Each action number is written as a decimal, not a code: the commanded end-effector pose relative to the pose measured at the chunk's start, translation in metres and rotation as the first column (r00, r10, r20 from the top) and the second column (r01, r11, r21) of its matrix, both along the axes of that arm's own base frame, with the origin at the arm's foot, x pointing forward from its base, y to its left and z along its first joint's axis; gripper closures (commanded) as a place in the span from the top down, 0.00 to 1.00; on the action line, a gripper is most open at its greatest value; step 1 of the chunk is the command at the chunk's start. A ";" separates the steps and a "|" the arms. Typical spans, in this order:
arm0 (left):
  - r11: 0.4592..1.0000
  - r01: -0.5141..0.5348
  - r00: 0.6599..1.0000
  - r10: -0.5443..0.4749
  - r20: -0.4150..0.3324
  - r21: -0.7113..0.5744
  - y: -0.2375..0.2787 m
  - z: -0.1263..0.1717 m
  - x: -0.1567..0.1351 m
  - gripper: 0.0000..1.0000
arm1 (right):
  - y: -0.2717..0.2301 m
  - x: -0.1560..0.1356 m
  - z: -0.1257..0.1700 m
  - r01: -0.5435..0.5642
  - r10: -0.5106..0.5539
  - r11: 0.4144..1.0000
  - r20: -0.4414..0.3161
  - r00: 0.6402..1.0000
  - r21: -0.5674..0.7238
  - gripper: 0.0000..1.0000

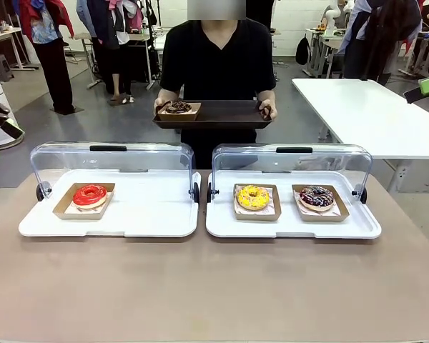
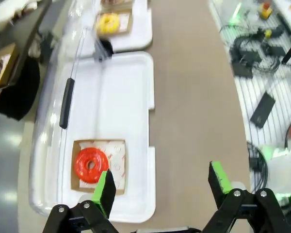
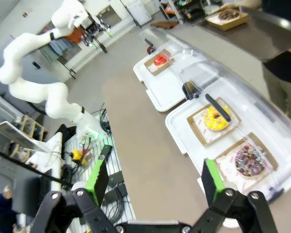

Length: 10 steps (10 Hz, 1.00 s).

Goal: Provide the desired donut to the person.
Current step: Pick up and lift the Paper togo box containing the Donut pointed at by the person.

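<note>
The person (image 1: pixel 216 57) stands at the far side, both hands on a dark tray (image 1: pixel 222 114) that carries a chocolate donut (image 1: pixel 177 107) in a card tray. A red donut (image 1: pixel 90 194) (image 2: pixel 91 165) lies in the left white case. In the right case lie a yellow donut (image 1: pixel 252 197) (image 3: pixel 213 118) and a dark sprinkled donut (image 1: pixel 316 196) (image 3: pixel 250 160). My left gripper (image 2: pixel 162 184) hovers open high over the table beside the red donut. My right gripper (image 3: pixel 155 179) is open too, high above the table's right edge. Neither holds anything.
Both white cases (image 1: pixel 111 221) (image 1: pixel 293 227) have their clear lids (image 1: pixel 114 161) (image 1: pixel 293 163) swung up at the back. The brown table (image 1: pixel 214 286) in front of them is bare. A white table (image 1: pixel 372 114) stands at the back right, and bystanders stand farther off.
</note>
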<state>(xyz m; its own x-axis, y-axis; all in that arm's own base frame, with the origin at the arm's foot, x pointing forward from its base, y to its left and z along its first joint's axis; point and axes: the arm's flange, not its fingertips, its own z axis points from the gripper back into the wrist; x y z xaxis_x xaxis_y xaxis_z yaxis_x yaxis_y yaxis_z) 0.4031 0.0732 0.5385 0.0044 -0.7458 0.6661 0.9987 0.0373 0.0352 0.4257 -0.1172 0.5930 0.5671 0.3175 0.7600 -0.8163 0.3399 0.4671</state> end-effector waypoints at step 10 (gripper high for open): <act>0.806 0.012 0.999 -0.035 -0.026 -0.591 0.149 0.002 0.011 1.00 | 0.002 0.000 0.001 0.003 -0.003 1.000 0.006 1.000 0.009 1.00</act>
